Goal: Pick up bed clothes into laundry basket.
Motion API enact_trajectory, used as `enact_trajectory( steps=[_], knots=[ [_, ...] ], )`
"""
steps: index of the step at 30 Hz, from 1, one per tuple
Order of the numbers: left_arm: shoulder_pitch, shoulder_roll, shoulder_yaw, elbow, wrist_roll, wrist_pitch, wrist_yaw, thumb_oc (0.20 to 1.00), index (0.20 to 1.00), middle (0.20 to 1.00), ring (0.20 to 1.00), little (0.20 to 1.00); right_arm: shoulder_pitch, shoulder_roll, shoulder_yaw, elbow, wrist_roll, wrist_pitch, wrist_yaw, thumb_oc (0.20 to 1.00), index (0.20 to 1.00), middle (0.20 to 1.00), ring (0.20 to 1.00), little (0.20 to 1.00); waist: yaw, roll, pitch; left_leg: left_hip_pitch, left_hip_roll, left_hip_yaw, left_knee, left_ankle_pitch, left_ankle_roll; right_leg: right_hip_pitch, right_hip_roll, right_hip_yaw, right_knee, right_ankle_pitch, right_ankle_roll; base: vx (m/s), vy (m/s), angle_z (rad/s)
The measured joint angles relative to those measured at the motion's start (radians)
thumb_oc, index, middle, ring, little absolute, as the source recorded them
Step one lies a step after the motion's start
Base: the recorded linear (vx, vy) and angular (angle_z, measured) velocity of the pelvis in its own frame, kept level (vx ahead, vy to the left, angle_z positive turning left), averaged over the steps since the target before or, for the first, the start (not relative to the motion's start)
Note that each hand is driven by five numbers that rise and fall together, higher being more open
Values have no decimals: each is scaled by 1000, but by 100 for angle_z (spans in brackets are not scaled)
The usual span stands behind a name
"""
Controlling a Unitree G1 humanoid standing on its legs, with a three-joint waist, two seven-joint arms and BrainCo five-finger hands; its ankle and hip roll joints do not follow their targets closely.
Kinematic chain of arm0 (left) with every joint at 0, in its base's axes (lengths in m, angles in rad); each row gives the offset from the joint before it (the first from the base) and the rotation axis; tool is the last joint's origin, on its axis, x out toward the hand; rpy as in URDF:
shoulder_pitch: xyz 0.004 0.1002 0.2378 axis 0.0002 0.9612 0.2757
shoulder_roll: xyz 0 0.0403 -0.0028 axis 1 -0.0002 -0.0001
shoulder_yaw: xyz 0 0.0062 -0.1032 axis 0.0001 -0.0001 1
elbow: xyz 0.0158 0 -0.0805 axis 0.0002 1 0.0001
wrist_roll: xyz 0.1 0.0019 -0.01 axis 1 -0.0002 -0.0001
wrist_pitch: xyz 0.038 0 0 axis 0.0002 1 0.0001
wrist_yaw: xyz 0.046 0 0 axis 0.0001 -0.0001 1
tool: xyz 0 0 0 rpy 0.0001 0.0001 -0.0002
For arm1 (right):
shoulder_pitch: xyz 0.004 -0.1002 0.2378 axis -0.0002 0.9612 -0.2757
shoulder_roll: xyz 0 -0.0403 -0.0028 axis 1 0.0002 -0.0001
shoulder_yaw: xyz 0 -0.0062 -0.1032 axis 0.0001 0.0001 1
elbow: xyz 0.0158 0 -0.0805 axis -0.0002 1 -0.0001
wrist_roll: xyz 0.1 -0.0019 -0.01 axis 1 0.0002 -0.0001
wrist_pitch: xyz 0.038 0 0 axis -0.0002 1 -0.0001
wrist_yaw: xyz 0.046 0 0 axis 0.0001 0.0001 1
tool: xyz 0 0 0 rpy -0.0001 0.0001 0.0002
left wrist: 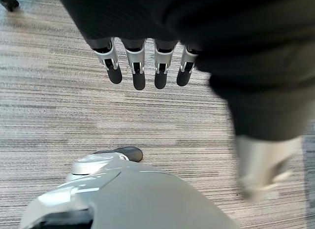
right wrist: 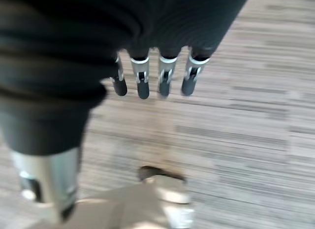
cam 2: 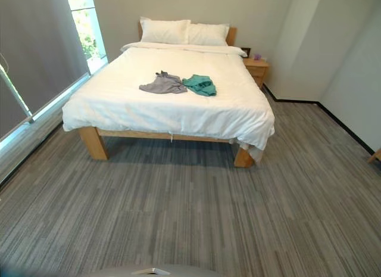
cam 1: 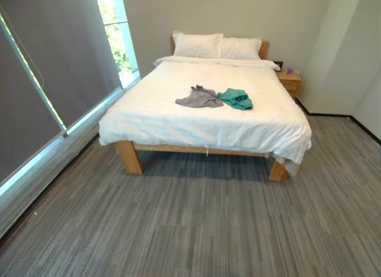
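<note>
Both hands hang over the striped grey floor — empty, fingers straight.

The left hand [left wrist: 142, 66] and the right hand [right wrist: 152, 79] each point down with fingers relaxed and slightly apart, thumbs off to the side, holding nothing. Well away from both hands, on the white bed [cam 1: 178, 119], lie the clothes — a crumpled grey garment [cam 1: 199, 98] and, just beside it and touching, a bunched teal garment [cam 1: 237, 99].
</note>
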Motion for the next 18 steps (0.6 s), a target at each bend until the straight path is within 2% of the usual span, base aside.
enact_trajectory(
  steps=[3,6,9,11,12,14,17,18],
  knots=[
    [6,0,9,1,0,-1,-1,1000,1000,1000,1000,1000,-4,-2,-15,9,0,-5,2,1000,1000,1000,1000,1000,1,1,-3,14,-4,0,-29,9,-1,4,-2,4,-16,6,6,17,9,-3],
    [12,-2,32,4,-18,0,-5,1000,1000,1000,1000,1000,1,-13,-90,47,13,4,3,1000,1000,1000,1000,1000,5,6,-6,15,-5,0,-34,9,-1,11,-2,6,-32,13,11,61,25,-3],
    [-2,-2,48,0,-77,4,-22,1000,1000,1000,1000,1000,2,-42,-213,35,195,21,11,1000,1000,1000,1000,1000,0,8,-10,29,-7,-1,-52,20,1,29,-3,7,-50,27,7,11,10,-1],
    [-22,-1,16,-24,-77,1,-32,1000,1000,1000,1000,1000,-16,-55,-192,5,254,17,22,1000,1000,1000,1000,1000,-4,16,-19,36,-8,-3,-64,28,-2,33,-3,7,-54,31,9,-3,9,3],
    [-61,3,-43,-27,-76,6,-34,1000,1000,1000,1000,1000,-39,-67,-139,-12,261,28,38,1000,1000,1000,1000,1000,-4,14,-18,35,-10,-8,-64,30,-1,36,-3,3,-56,33,8,-24,9,8],
    [-134,4,-71,-30,-76,3,-33,1000,1000,1000,1000,1000,-93,-86,-100,-56,261,29,47,1000,1000,1000,1000,1000,-6,20,-18,33,-10,-10,-68,34,2,35,-4,2,-67,38,9,-15,-1,3],
    [-240,4,-107,-66,-76,1,-31,1000,1000,1000,1000,1000,-140,-93,-77,-268,259,25,45,1000,1000,1000,1000,1000,-9,29,-20,32,-10,-13,-83,47,1,28,-1,5,-71,49,9,-44,-2,-4],
    [-260,7,-107,-131,-77,12,-29,1000,1000,1000,1000,1000,-139,-93,-71,-388,257,46,40,1000,1000,1000,1000,1000,-11,33,-16,29,-9,-14,-83,52,-2,26,0,5,-72,50,10,-45,2,0]
  ],
)
